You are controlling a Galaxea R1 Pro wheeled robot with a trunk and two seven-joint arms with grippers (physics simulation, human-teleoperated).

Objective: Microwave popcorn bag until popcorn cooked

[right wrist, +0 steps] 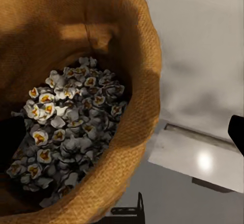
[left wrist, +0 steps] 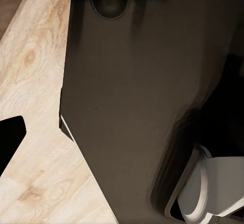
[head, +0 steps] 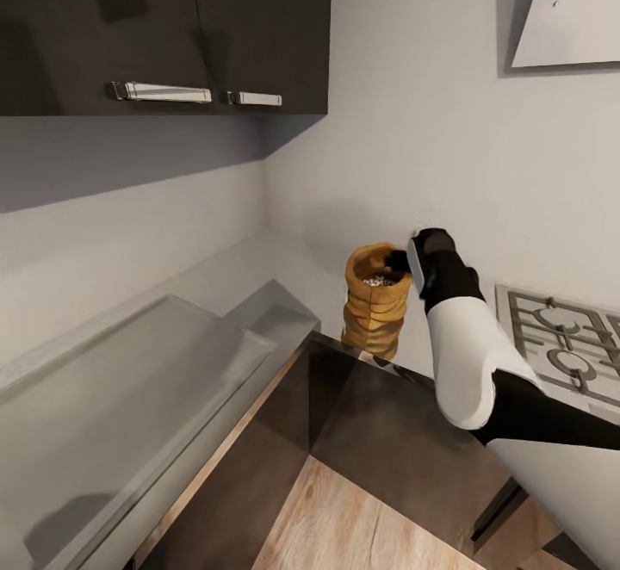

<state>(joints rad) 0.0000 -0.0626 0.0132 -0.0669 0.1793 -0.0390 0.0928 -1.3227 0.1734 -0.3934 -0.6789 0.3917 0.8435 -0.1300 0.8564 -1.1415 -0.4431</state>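
Over the corner of the kitchen, the head view looks down on the grey worktop running along the wall, dark cupboards above it and a steel hob off to the right. Between them the bag stands on the worktop, upright, its base close to the front edge. The right hand reaches in from the hob side and meets the bag at its rolled rim, open, with its fingers wide apart on either side of that rim, while the worktop is holding the bag up. Keeping it upright makes sense: the mouth stays on top and the popcorn stays in. From the left wrist, a dark curved body panel lies over the pale wood floor, which suggests that arm hangs low at the robot's side; whether the left hand is open or closed cannot be told. From the right wrist, the camera looks straight into the bag, where a heap of popcorn, white with orange centres, sits well below the rim. Beyond the bag are the pale wall and the glossy worktop. Two dark fingers show, one at each side edge of the picture.
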